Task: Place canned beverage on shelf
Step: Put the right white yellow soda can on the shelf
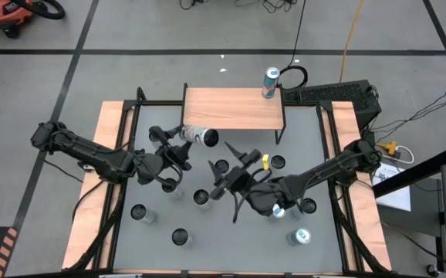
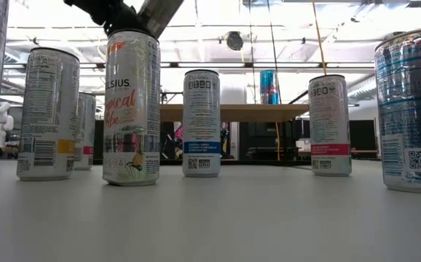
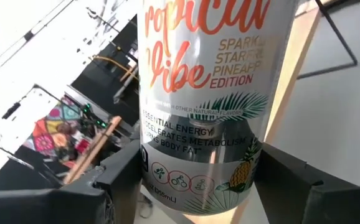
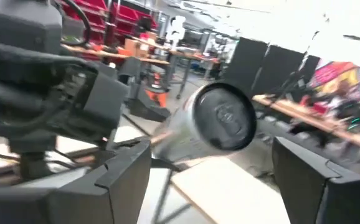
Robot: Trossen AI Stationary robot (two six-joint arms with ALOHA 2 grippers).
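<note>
My left gripper (image 1: 178, 145) is shut on the bottom end of a white canned beverage (image 1: 200, 137) with "Tropical Vibe" printed on it. The can is tilted in the air, its top pointing right, near the front left corner of the shelf (image 1: 234, 108), a light wood plank on thin black legs. In the left wrist view the can (image 3: 205, 93) fills the space between the dark fingers (image 3: 114, 180). My right gripper (image 1: 229, 174) hangs open over the middle of the table, and its wrist view looks at the held can's round end (image 4: 223, 118) from a distance. A blue can (image 1: 270, 83) stands at the shelf's back right corner.
Several upright cans stand on the grey table (image 1: 231, 239), among them one (image 1: 201, 198) near the middle, one (image 1: 138, 212) at front left and one (image 1: 300, 235) at front right. In the low view a row of cans (image 2: 201, 122) stands before the shelf (image 2: 232, 111).
</note>
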